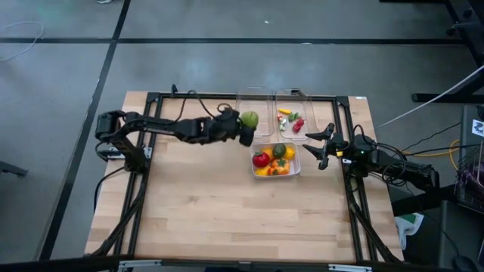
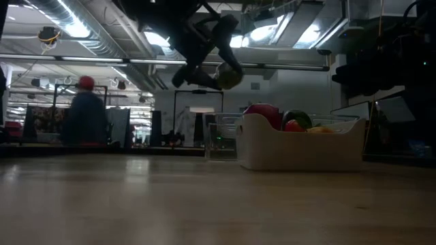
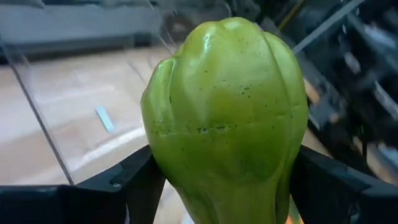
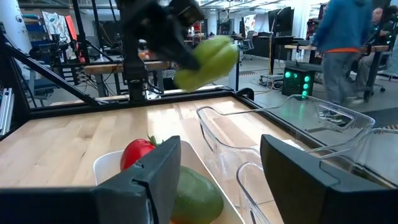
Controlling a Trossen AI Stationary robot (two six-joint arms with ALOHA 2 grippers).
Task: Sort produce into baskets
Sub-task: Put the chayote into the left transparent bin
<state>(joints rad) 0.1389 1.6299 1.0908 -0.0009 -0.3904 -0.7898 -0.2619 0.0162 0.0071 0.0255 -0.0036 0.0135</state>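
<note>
Left gripper (image 1: pixel 246 130) clamps the ribbed, glossy green squash (image 3: pixel 227 118) in the air, over the near edge of the clear tub (image 1: pixel 254 113); only its wrist view shows the fine dark speckling. Right gripper (image 1: pixel 324 147), fingers apart and empty, waits beside the whitish tub (image 1: pixel 295 162) of red, yellow and green pieces. Farther off, another clear tub (image 1: pixel 292 113) holds small bits.

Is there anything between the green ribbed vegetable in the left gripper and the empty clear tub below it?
Nothing visible: the left gripper holds the green vegetable in the air over the empty clear tub.
</note>
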